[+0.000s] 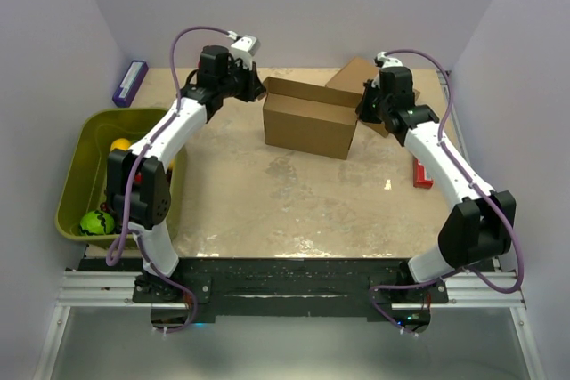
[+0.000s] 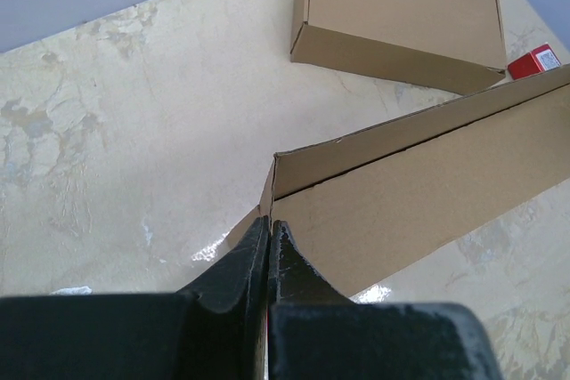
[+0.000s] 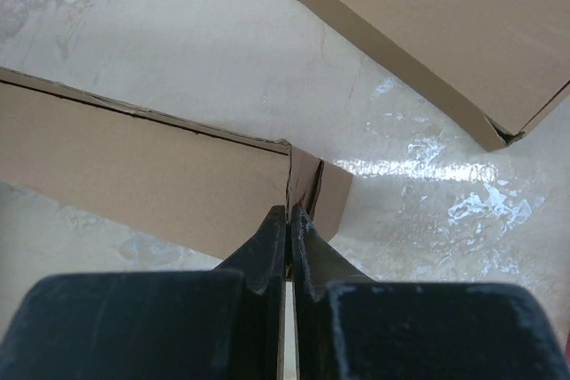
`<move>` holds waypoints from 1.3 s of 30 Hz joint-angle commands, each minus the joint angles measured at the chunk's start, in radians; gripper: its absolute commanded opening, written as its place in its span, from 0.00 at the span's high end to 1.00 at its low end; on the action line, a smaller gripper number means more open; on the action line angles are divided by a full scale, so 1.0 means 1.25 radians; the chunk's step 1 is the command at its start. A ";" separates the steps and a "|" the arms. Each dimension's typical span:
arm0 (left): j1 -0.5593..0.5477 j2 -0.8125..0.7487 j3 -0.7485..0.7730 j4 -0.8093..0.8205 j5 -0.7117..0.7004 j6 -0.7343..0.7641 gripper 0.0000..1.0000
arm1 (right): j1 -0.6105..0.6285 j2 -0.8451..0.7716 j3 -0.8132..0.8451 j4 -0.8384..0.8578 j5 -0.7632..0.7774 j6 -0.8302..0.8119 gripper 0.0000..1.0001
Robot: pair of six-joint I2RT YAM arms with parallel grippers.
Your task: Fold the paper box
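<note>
The paper box [image 1: 307, 122] is held up over the table's far middle as a partly formed brown cardboard carton with its top open. My left gripper [image 1: 258, 91] is at its left end, shut on the thin cardboard edge of that end. In the left wrist view the fingertips [image 2: 269, 224] pinch the box's corner edge [image 2: 419, 184]. At the right end, my right gripper [image 1: 363, 106] is shut on the end flap. In the right wrist view its tips [image 3: 289, 213] clamp the flap where it meets the long wall [image 3: 142, 175].
A second, fully formed brown carton [image 1: 352, 73] lies just behind the box [image 2: 401, 6] [image 3: 436, 33]. A green bin [image 1: 85, 131] with balls sits at the left edge, a purple item [image 1: 130, 82] at the far left, a red item [image 1: 422, 173] at the right.
</note>
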 commanded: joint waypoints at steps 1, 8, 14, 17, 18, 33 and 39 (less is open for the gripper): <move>-0.031 -0.029 -0.020 -0.014 0.025 0.011 1.00 | 0.022 0.009 -0.029 -0.005 -0.009 -0.031 1.00; -0.031 -0.031 -0.019 -0.018 0.015 0.017 1.00 | 0.024 0.013 -0.047 -0.003 0.007 -0.052 1.00; -0.031 -0.031 -0.015 -0.022 0.010 0.023 1.00 | 0.033 0.018 -0.061 0.001 0.023 -0.069 1.00; -0.031 -0.032 -0.014 -0.026 0.006 0.025 1.00 | 0.034 0.014 -0.063 -0.002 0.033 -0.079 1.00; -0.031 -0.032 -0.013 -0.027 0.005 0.027 1.00 | 0.034 0.014 -0.063 -0.004 0.035 -0.083 1.00; -0.031 -0.036 -0.013 -0.030 -0.001 0.031 1.00 | 0.035 0.011 -0.064 -0.011 0.065 -0.116 1.00; -0.031 -0.036 -0.012 -0.031 -0.001 0.033 1.00 | 0.035 0.001 -0.055 -0.025 0.092 -0.131 1.00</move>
